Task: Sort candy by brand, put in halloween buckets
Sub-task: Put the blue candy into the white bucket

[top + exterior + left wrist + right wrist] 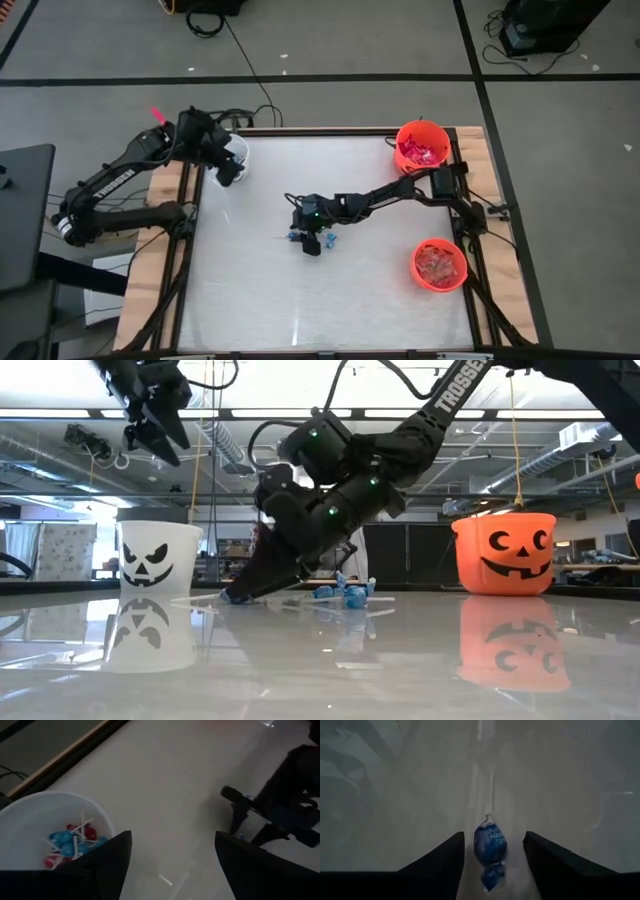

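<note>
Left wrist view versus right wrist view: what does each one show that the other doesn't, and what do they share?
Only the left wrist view shows the white bucket, with blue and red sweets on white sticks inside it, and the right arm farther off over the table. Only the right wrist view shows a single blue wrapped candy lying on the table between the open fingers of the right end effector. Both show the pale table top and their own two dark fingers spread apart; the left end effector holds nothing.
</note>
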`<state>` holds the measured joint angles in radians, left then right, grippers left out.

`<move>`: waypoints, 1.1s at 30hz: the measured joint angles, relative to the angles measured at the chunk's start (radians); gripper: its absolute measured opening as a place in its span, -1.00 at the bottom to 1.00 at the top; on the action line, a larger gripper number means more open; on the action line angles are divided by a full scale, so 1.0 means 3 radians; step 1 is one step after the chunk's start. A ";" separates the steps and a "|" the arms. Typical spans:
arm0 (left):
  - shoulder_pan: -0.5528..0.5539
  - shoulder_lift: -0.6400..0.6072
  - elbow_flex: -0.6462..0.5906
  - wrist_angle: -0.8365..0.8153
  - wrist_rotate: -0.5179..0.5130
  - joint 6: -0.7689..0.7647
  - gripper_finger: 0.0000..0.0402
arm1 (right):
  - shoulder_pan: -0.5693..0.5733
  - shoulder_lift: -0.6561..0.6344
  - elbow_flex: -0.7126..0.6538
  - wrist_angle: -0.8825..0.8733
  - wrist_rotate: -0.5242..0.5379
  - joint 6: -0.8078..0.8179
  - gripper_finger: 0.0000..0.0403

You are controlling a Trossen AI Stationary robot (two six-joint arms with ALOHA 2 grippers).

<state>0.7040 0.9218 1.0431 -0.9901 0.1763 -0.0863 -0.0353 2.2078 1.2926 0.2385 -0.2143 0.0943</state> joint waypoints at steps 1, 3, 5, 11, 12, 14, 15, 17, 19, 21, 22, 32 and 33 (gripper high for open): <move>-0.0038 0.0000 0.0000 0.0002 -0.0004 -0.0011 0.45 | 0.0000 -0.0001 0.0000 -0.0009 0.0013 -0.0033 0.06; -0.0110 0.0000 0.0000 0.0012 -0.0022 -0.0011 0.45 | 0.0003 -0.0001 0.0000 -0.0029 0.0114 -0.0096 -0.03; -0.0182 0.0002 0.0000 0.0053 -0.0025 0.0000 0.45 | 0.0004 -0.0001 0.0001 -0.0053 0.0181 -0.0151 -0.18; -0.0390 0.0052 -0.0001 0.0418 -0.0075 0.0152 0.45 | 0.0003 -0.0019 0.0002 -0.0074 0.0221 -0.0114 -0.71; -0.0421 0.0068 -0.0001 0.0464 -0.0063 0.0187 0.45 | 0.0004 -0.0028 0.0001 -0.0075 0.0230 -0.0065 -0.71; -0.0477 0.0097 -0.0001 0.0501 -0.0041 0.0254 0.45 | 0.0000 -0.0057 0.0035 -0.0107 0.0285 0.0024 -0.71; -0.0505 0.0111 -0.0001 0.0515 -0.0002 0.0278 0.45 | -0.0004 -0.0084 0.0047 -0.0122 0.0323 0.0049 -0.71; -0.0555 0.0149 -0.0001 0.0523 0.0085 0.0338 0.45 | -0.0006 -0.0167 0.0132 -0.0088 0.0443 0.0061 -0.71; -0.0630 0.0199 -0.0001 0.0508 0.0151 0.0400 0.45 | -0.0014 -0.0283 0.0203 -0.0094 0.0570 0.0060 -0.71; -0.0739 0.0263 -0.0001 0.0530 0.0245 0.0486 0.45 | -0.0026 -0.0389 0.0259 -0.0080 0.0662 0.0053 -0.71; -0.0796 0.0302 -0.0001 0.0527 0.0291 0.0539 0.45 | -0.0034 -0.0432 0.0288 -0.0082 0.0688 0.0035 -0.71; -0.1241 0.0555 -0.0003 0.0597 0.0370 0.0807 0.45 | -0.0105 -0.0655 0.0500 -0.0122 0.0726 0.0012 -0.97; -0.1274 0.0571 -0.0003 0.0590 0.0367 0.0828 0.45 | -0.0107 -0.0659 0.0497 -0.0093 0.0726 0.0014 -0.97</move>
<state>0.3218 1.0931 1.0424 -0.8130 0.2866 0.1620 -0.0673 2.0102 1.4418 0.2107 0.0036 0.0985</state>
